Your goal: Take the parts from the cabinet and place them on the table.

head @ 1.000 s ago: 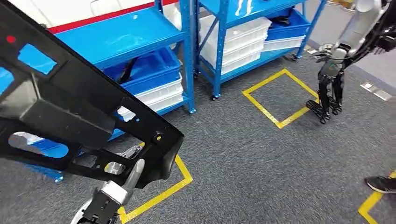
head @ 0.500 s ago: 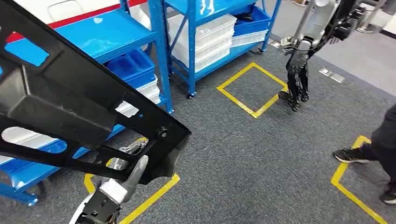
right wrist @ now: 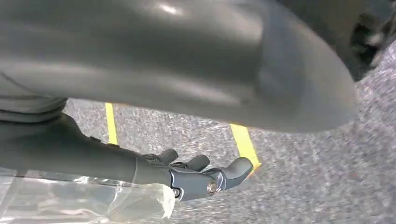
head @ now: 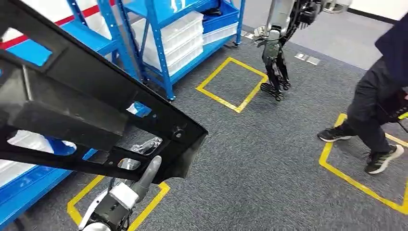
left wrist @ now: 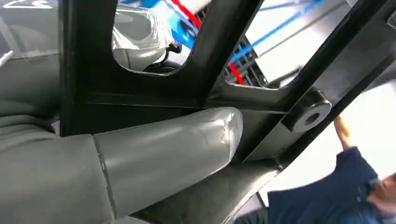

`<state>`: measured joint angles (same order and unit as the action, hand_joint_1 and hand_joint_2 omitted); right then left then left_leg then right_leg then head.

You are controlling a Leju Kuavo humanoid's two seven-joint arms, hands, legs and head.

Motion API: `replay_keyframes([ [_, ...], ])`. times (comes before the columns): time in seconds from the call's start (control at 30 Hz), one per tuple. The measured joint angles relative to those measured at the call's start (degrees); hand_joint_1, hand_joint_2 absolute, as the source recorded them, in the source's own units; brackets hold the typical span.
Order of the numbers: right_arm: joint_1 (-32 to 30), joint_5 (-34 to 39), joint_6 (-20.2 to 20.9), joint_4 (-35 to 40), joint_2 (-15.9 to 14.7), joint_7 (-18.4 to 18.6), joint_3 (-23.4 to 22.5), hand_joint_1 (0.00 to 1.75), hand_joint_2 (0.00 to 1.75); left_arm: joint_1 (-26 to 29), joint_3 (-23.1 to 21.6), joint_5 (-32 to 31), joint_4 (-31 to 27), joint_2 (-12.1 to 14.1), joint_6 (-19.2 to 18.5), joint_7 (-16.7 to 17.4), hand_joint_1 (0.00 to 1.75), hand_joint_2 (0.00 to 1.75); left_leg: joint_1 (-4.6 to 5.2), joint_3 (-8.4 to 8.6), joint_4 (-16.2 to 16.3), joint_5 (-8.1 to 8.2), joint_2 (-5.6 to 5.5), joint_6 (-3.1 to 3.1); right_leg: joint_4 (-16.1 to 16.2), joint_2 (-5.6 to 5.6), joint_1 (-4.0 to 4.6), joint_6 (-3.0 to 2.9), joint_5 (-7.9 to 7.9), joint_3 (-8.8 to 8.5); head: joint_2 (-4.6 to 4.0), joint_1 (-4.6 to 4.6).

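A large black plastic frame part with several cut-outs hangs tilted across the left of the head view, over the carpet. My left hand grips its lower edge from beneath. In the left wrist view the grey thumb presses against a rib of the black part. In the right wrist view my right hand hangs above the grey carpet, its dark fingers stretched out and apart with nothing between them and the thumb.
Blue shelf racks with white bins stand behind the part. Another robot stands beside a yellow floor square. A person in dark clothes walks at the right, over more yellow tape. Grey carpet lies ahead.
The whole view has swung: the racks and the other robot slid left in the picture. A person has come further into view on the right. The black part stays in my left hand.
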<state>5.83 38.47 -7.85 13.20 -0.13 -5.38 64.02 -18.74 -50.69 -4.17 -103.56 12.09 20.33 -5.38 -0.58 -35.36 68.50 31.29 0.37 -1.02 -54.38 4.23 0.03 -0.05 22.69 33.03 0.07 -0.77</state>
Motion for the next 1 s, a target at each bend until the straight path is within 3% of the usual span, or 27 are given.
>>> replay_keyframes([
  [0.03, 0.02, 0.00, -0.02, 0.00, -0.09, 0.11, 0.00, 0.00, 0.00, -0.04, -0.11, 0.00, 0.07, -0.02, 0.07, 0.00, 1.75, 0.00, 0.00, 2.76, -5.74, -2.75, -0.94, -0.26, -0.03, 0.81, 0.00, 0.11, -0.08, -0.08, 0.00, 0.00],
  [0.07, 0.05, 0.02, -0.04, -0.02, -0.13, 0.20, 0.00, 0.00, 0.00, -0.12, -0.18, -0.02, 0.15, -0.02, 0.09, -0.04, 1.75, 0.00, 0.01, 5.29, -10.85, -4.83, -2.89, -0.64, -0.03, 1.50, -0.04, 0.25, -0.18, -0.12, 0.00, 0.00],
  [0.1, 0.17, 0.06, -0.07, -0.02, -0.13, 0.33, 0.00, 0.00, 0.00, -0.20, -0.22, -0.07, 0.28, -0.06, 0.11, -0.15, 1.75, 0.00, 0.14, 6.45, -13.95, -4.96, -5.31, -1.05, -0.25, 2.10, 0.33, 0.50, -0.26, 0.16, -0.02, 0.00],
  [0.13, 0.21, 0.15, -0.13, -0.04, -0.22, 0.48, 0.00, 0.00, 0.00, -0.23, -0.22, -0.28, 0.33, -0.13, 0.26, -0.35, 1.75, 0.00, -0.03, 6.31, -14.03, -5.11, -4.45, -0.91, -0.22, 2.55, 0.13, 0.74, -0.39, 0.37, 0.00, -0.04],
  [0.17, 0.11, 0.24, -0.15, -0.09, -0.39, 0.48, 0.00, 0.00, 0.00, -0.23, -0.24, -0.57, 0.33, -0.15, 0.30, -0.55, 1.75, 0.00, 0.41, 6.34, -14.05, -5.14, -4.06, -0.97, -0.20, 3.17, -0.02, 1.02, -0.56, 0.62, 0.00, -0.02],
  [0.2, -0.06, 0.48, -0.15, -0.15, -0.48, 0.48, 0.00, 0.00, 0.00, -0.24, -0.24, -0.76, 0.33, -0.17, 0.37, -0.63, 1.75, 0.00, 0.63, 6.41, -14.06, -5.22, -3.46, -1.31, 0.00, 3.79, -0.21, 1.47, -0.78, 0.73, 0.00, -0.02],
  [0.23, -0.16, 0.52, -0.15, -0.26, -0.80, 0.50, 0.00, 0.00, 0.00, -0.32, -0.24, -0.79, 0.33, -0.20, 0.50, -0.68, 1.75, 0.00, 0.20, 6.83, -14.56, -5.67, -2.73, -1.81, -0.01, 4.55, -0.13, 1.80, -0.92, 0.99, 0.00, -0.02],
  [0.27, -0.31, 0.59, -0.15, -0.33, -1.05, 0.50, 0.00, 0.00, 0.00, -0.41, -0.24, -0.79, 0.33, -0.28, 0.63, -0.66, 1.75, 0.00, -0.06, 6.98, -14.92, -6.11, -1.80, -2.05, -0.98, 2.71, -0.28, 1.83, -0.42, 1.18, 0.00, -0.02],
  [0.3, -0.27, 0.59, -0.13, -0.33, -1.03, 0.53, 0.00, 0.00, 0.00, -0.39, -0.24, -0.94, 0.33, -0.37, 0.70, -0.68, 1.75, 0.00, -0.07, 6.98, -15.04, -6.22, -1.11, -2.31, -3.52, -0.47, 0.13, 2.14, 1.56, 2.52, -0.02, -0.26],
  [0.33, -0.17, 0.57, -0.13, -0.33, -1.07, 0.55, 0.00, 0.00, 0.00, -0.42, -0.24, -1.14, 0.33, -0.44, 0.81, -0.68, 1.75, 0.00, -0.06, 6.96, -15.03, -6.23, -0.50, -2.34, -6.58, -1.64, -0.02, 2.46, 3.35, 4.04, 0.00, -0.33],
  [0.37, 0.02, 0.44, 0.02, -0.35, -1.29, 1.22, 0.00, 0.00, 0.00, -0.19, -0.22, -1.62, 0.33, -0.44, 1.03, -0.66, 1.75, 0.00, 0.02, 6.93, -14.99, -6.23, 0.70, -2.32, -13.15, -2.88, -0.35, 2.81, 6.27, 7.19, 0.00, -0.31],
  [0.4, 0.00, 0.35, 0.09, -0.35, -1.31, 1.44, 0.00, 0.00, 0.00, -0.19, -0.18, -1.95, 0.33, -0.42, 1.07, -0.52, 1.75, 0.00, 0.02, 6.87, -14.98, -6.21, 1.49, -2.30, -17.01, -3.24, -0.53, 3.04, 7.46, 9.06, 0.00, -0.33],
  [0.43, -0.06, -0.02, 0.13, -0.37, -1.31, 1.64, 0.00, 0.00, 0.00, -0.15, -0.18, -2.38, 0.33, -0.44, 1.11, -0.33, 1.75, 0.00, -0.05, 6.84, -14.97, -6.19, 2.35, -2.27, -19.13, -3.38, -0.82, 3.25, 7.59, 10.16, 0.00, -0.33],
  [0.47, -0.10, -0.11, 0.20, -0.37, -1.33, 1.88, 0.02, 0.00, 0.00, -0.11, -0.18, -2.93, 0.33, -0.41, 1.18, 0.15, 1.75, 0.00, -0.12, 6.86, -14.97, -6.10, 3.08, -2.14, -18.21, -3.50, -1.17, 3.48, 6.58, 9.78, 0.00, -0.33],
  [0.5, -0.12, -0.37, 0.22, -0.42, -1.38, 2.17, 0.02, 0.00, 0.00, 0.02, -0.09, -3.28, 0.33, -0.39, 1.33, 0.64, 1.75, 0.00, -0.23, 6.94, -14.95, -5.99, 3.73, -1.95, -14.73, -3.77, -1.50, 3.69, 4.60, 7.93, 0.00, -0.33],
  [0.53, -0.14, -0.68, 0.22, -0.44, -1.42, 2.19, 0.02, 0.00, 0.00, 0.19, -0.02, -3.54, 0.31, -0.37, 1.42, 0.88, 1.75, 0.00, -0.40, 7.14, -14.90, -5.78, 4.42, -1.58, -9.28, -4.41, -1.79, 3.94, 2.13, 4.96, 0.00, -0.35],
  [0.57, -0.12, -0.96, 0.17, -0.44, -1.42, 2.19, 0.04, 0.00, 0.00, 0.42, 0.04, -3.74, 0.11, -0.26, 1.49, 1.25, 1.75, 0.00, -0.53, 7.39, -14.75, -5.49, 4.94, -1.04, -3.72, -6.36, -2.05, 4.36, 0.04, 1.72, 0.00, -0.35],
  [0.6, 0.00, -1.35, 0.09, -0.41, -0.90, 2.19, 0.04, 0.00, 0.00, 0.74, 0.19, -3.82, -0.24, -0.07, 1.57, 1.36, 1.75, 0.00, -0.13, 7.44, -14.73, -5.23, 5.39, -0.52, -1.62, -8.80, -1.72, 4.54, 0.80, 0.65, 0.00, -0.41],
  [0.67, 0.19, -1.97, -0.11, -0.44, -0.70, 2.19, 0.07, 0.00, 0.00, 1.36, 0.57, -3.82, -0.99, 0.55, 2.01, 1.46, 1.75, 0.00, 0.22, 7.32, -14.72, -4.72, 6.10, 0.35, -1.75, -7.45, -1.58, 2.85, 0.70, 0.99, 0.00, -0.06],
  [0.7, 0.20, -2.01, -0.18, -0.44, -0.72, 2.16, 0.07, 0.00, 0.00, 1.58, 0.70, -3.82, -1.18, 0.68, 2.12, 1.53, 1.75, 0.00, 0.03, 7.50, -14.78, -4.75, 6.38, 0.55, -1.75, -7.11, -1.38, 2.58, 0.75, 1.08, 0.00, -0.04],
  [0.83, 0.22, -2.01, -0.18, -0.44, -0.72, 2.17, 0.07, 0.00, 0.00, 1.75, 0.84, -3.82, -1.26, 0.78, 2.16, 1.55, 1.75, 0.00, -0.08, 7.58, -14.89, -4.74, 6.54, 0.64, -1.76, -6.94, -1.26, 2.41, 0.77, 1.08, 0.00, -0.04],
  [0.9, 0.09, -2.43, -0.24, -0.44, -0.70, 2.16, 0.11, 0.00, 0.00, 2.30, 1.35, -3.82, -1.40, 1.07, 2.32, 1.55, 1.75, 0.00, -0.52, 7.70, -14.82, -4.38, 7.39, 1.13, -1.70, -5.74, -1.02, 1.55, 0.66, 1.15, 0.00, -0.07],
  [0.93, 0.12, -2.54, -0.61, -0.46, -0.68, 2.03, 0.13, 0.00, 0.00, 3.88, 2.10, -3.80, -2.65, 2.06, 2.34, 1.57, 1.75, 0.00, -0.58, 3.02, -3.56, 2.40, 1.31, 1.19, -1.62, -3.82, -0.81, 0.56, 0.34, 1.49, 0.00, 0.15],
  [0.97, 0.20, -2.56, -0.61, -0.46, -0.63, 2.03, 0.13, 0.00, 0.00, 4.33, 2.32, -3.83, -2.67, 2.27, 2.34, 1.55, 1.75, 0.00, -0.43, 0.43, 1.69, 4.38, 0.76, 1.01, -1.62, -3.05, -0.53, 0.33, 0.26, 1.58, 0.00, 0.15],
  [1.0, 0.20, -2.56, -0.61, -0.46, -0.59, 2.03, 0.13, 0.00, 0.00, 4.62, 2.45, -3.82, -2.67, 2.45, 2.34, 1.57, 1.75, 0.00, -0.26, -1.40, 5.09, 5.19, 0.46, 0.73, -1.62, -2.19, -0.22, 0.23, 0.20, 1.65, 0.00, 0.17],
])
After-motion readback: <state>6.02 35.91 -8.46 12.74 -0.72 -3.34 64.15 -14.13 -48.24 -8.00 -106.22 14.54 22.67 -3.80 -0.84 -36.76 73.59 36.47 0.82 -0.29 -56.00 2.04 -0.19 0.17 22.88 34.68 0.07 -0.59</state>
